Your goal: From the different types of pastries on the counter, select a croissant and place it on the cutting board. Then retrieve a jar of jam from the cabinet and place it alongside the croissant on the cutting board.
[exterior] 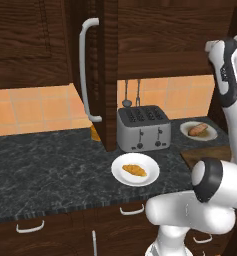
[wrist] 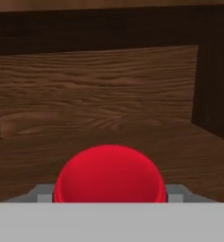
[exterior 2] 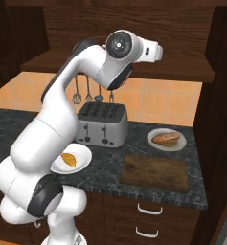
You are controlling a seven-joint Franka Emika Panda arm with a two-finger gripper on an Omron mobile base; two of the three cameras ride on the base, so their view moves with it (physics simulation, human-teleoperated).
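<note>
Red-lidded jar of jam (wrist: 109, 174) sits inside the cabinet (exterior: 97, 70), between the fingers, whose grip cannot be told; a level, slow withdrawal toward the cutting board (exterior 2: 155, 172) seems wisest.

Croissant (exterior: 134, 170) on white plate (exterior: 123, 175), toaster (exterior: 143, 128) behind, cabinet door (exterior: 102, 70) open

Even, soft rendered light, faint shadows, no glare, slightly blurry.
</note>
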